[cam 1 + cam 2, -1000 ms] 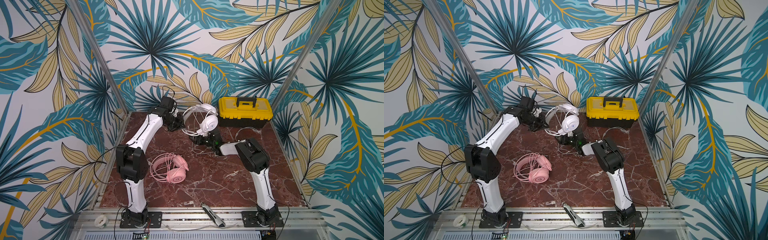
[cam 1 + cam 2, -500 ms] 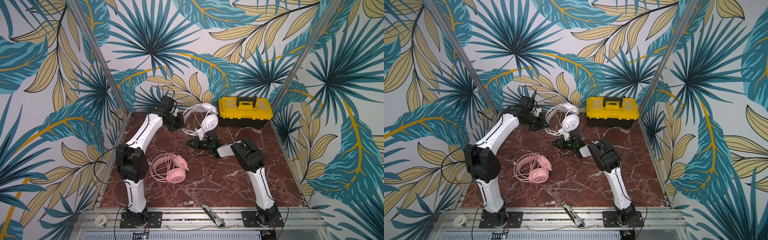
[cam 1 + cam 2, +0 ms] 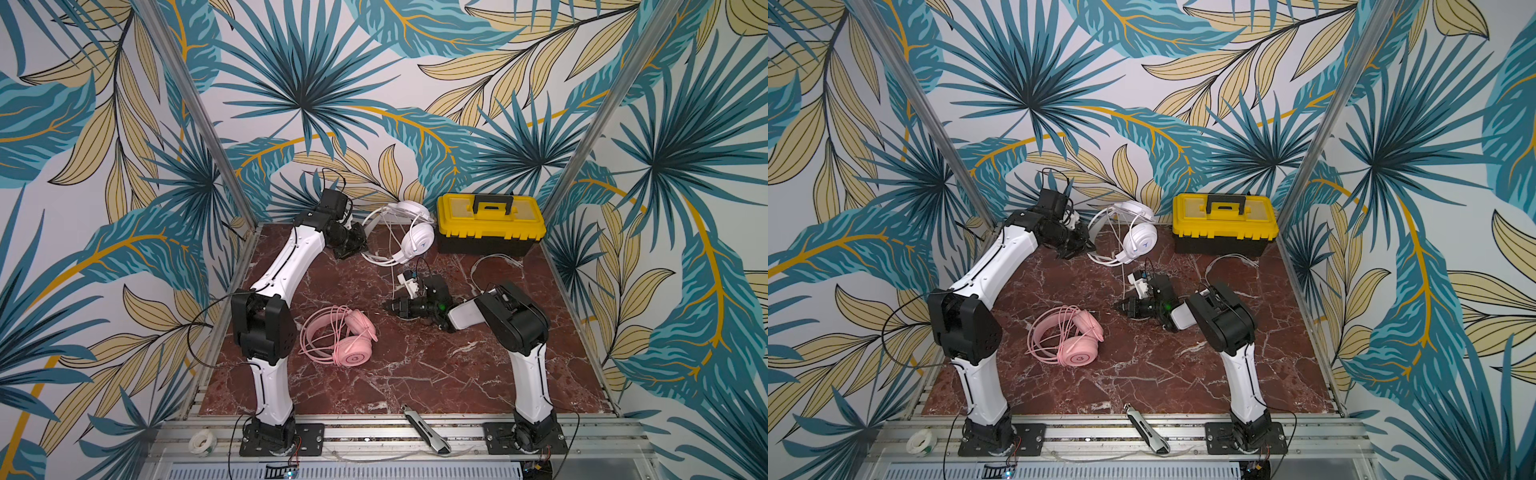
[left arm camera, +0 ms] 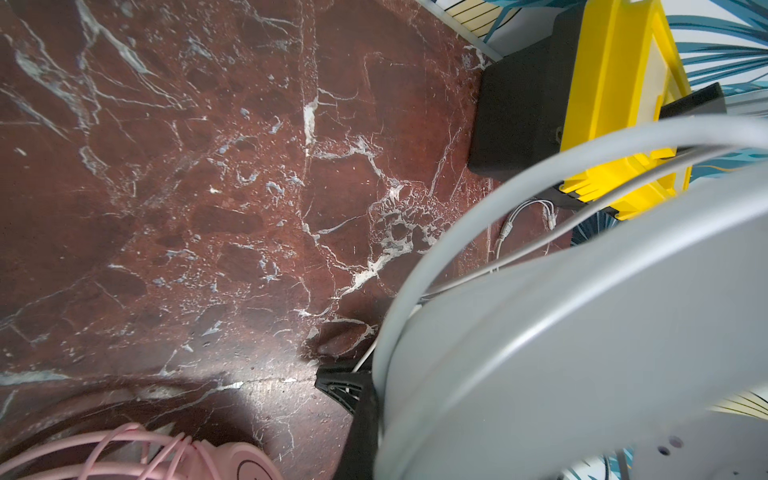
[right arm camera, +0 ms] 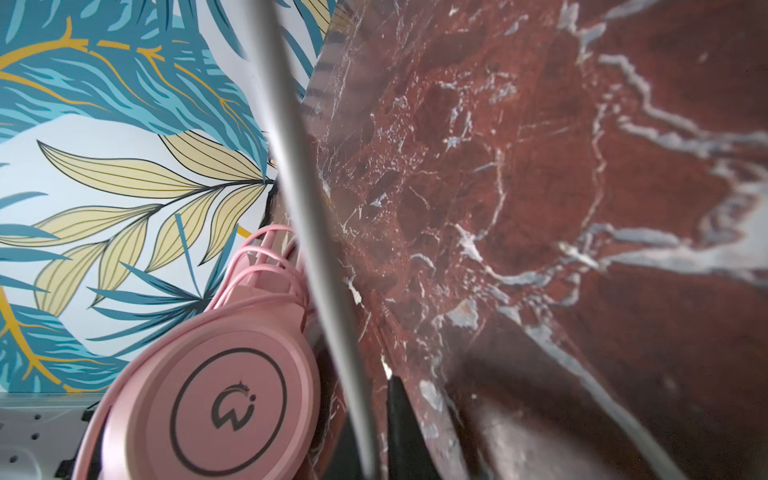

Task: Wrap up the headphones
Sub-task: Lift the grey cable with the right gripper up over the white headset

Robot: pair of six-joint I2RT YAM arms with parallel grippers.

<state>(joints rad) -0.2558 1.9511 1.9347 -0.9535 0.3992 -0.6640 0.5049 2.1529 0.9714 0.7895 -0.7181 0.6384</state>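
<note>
The red-brown marbled tabletop carries a pink headset lying flat left of centre, its cord looped over the band, and a yellow toolbox against the back wall. A loose end of white cable curls on the marble just in front of the toolbox, while a white headset stands beside the toolbox, its contact with the marble unclear. On the aluminium rail along the front edge lie a utility knife and a tape roll.

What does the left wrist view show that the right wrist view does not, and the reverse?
Only the left wrist view: the toolbox, the white headset, close up and blurred, and plug ends lying by the toolbox. Only the right wrist view: the full logo on the pink headset, face on. Both: the pink headset, the marble table, some leaf wallpaper and a white cable.
</note>
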